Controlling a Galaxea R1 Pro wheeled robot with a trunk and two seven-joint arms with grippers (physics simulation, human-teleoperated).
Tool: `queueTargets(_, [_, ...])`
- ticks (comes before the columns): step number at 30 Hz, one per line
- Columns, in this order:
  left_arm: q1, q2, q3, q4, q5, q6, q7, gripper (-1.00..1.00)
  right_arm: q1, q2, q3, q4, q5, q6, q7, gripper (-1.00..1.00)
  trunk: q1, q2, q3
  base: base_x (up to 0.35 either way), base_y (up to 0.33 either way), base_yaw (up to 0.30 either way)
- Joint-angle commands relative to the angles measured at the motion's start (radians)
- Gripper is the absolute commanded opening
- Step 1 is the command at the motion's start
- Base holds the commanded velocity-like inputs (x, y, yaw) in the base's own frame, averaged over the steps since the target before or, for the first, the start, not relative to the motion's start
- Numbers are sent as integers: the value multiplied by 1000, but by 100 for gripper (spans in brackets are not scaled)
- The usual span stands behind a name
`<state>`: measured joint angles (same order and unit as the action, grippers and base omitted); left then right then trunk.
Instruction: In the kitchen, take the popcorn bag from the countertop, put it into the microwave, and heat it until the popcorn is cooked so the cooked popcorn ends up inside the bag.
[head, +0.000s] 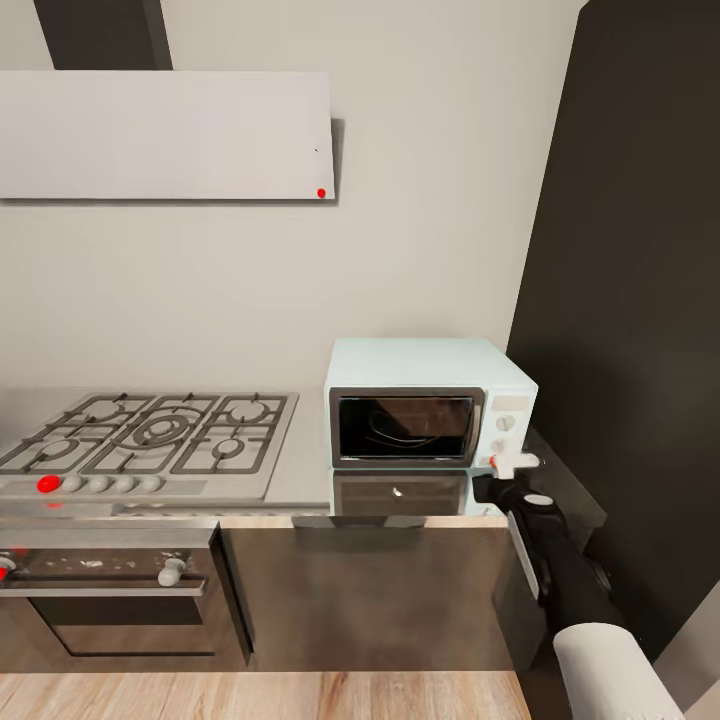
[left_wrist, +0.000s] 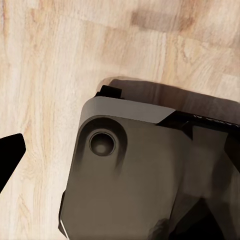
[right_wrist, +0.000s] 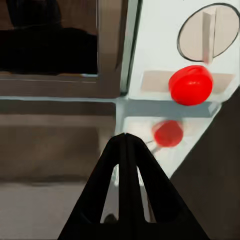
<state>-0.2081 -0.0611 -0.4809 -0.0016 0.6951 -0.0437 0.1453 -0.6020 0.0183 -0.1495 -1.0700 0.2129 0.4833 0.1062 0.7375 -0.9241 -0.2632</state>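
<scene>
Reaching toward the microwave (head: 430, 415), the right gripper (right_wrist: 125, 137) holds its fingers pressed together, empty, just short of the red button (right_wrist: 190, 84) on the oven's white side panel (head: 507, 425), door shut.

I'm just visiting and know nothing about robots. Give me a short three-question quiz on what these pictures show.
1. True or false: the microwave has its door shut.
2. Which appliance sits on the countertop beside the microwave? A) a gas hob B) a toaster C) a sink
3. Fill in: in the right wrist view, the right gripper has its fingertips pressed together, pointing toward the microwave's red ____.

Key:
1. True. The dark glass door sits flush in its frame.
2. A. The gas hob with grates lies on the microwave's other side from the robot's right arm.
3. Button. It sits below a round knob on the white side panel.
</scene>
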Motion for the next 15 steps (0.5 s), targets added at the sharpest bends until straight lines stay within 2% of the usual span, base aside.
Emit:
queueTargets(1, [0, 0, -8, 0, 8, -2, 3, 100, -1, -8, -4, 5, 10, -8, 11, -100, 0, -1, -1, 0, 0, 0])
queueTargets(3, [0, 0, -8, 0, 6, -2, 4, 100, -1, -24, -4, 13, 7, -18, 13, -100, 0, -1, -1, 0, 0, 0])
queueTargets(7, [0, 0, -8, -1, 6, -3, 4, 100, -1, -29, -5, 16, 5, -20, 11, -100, 0, -1, -1, 0, -25, 0])
queueTargets(12, [0, 1, -8, -1, 7, -3, 3, 100, -1, -30, -10, 17, 4, -20, 7, -100, 0, -1, -1, 0, -162, 0])
queueTargets(15, [0, 1, -6, -2, 7, -3, 3, 100, -1, -30, -38, 18, 2, -20, 10, -100, 0, -1, -1, 0, -21, 0])
